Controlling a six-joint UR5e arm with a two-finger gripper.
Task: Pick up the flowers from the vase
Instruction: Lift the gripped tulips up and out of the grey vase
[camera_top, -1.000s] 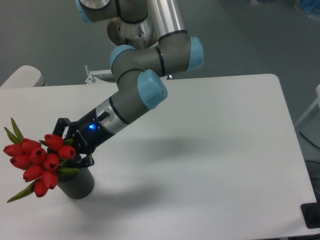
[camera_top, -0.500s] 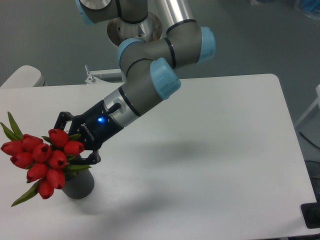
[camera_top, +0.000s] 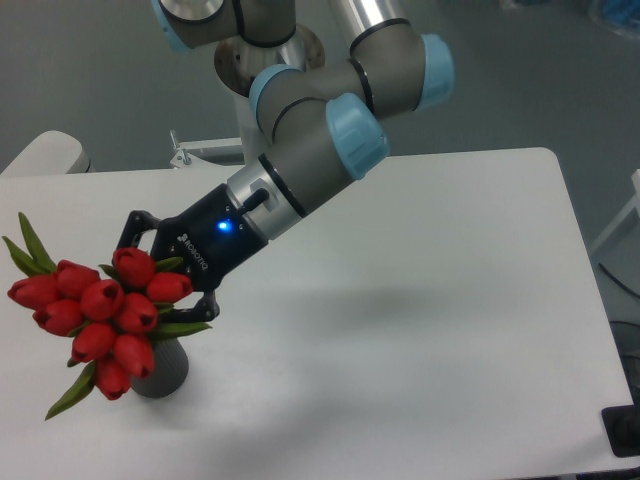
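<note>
Eight or so red tulip buds make up the flowers (camera_top: 100, 310), a tight bunch with a few narrow green leaves, sitting at the lower left of the frame. We judge them light and soft: the heads would bruise if squeezed, and the stems look thin and bendable, so the bunch may droop or sway when lifted. To our eye the right place to take hold is the gathered stems just below the buds, above the mouth of the vase (camera_top: 162, 370), never the heads themselves.

The vase stands on the white worktop (camera_top: 430, 300), dark and small, mostly hidden under the bunch; the stems appear to sit in it, though the mouth is covered from view.

Our claw (camera_top: 168, 292) reaches in from the upper right, the arm slanting down and leftward across the worktop, wrist high with a blue light showing. Its two dark fingers straddle the right side of the bunch, one above and one below. Whether they are pressing on the stems we cannot tell; the buds hide the contact.
</note>
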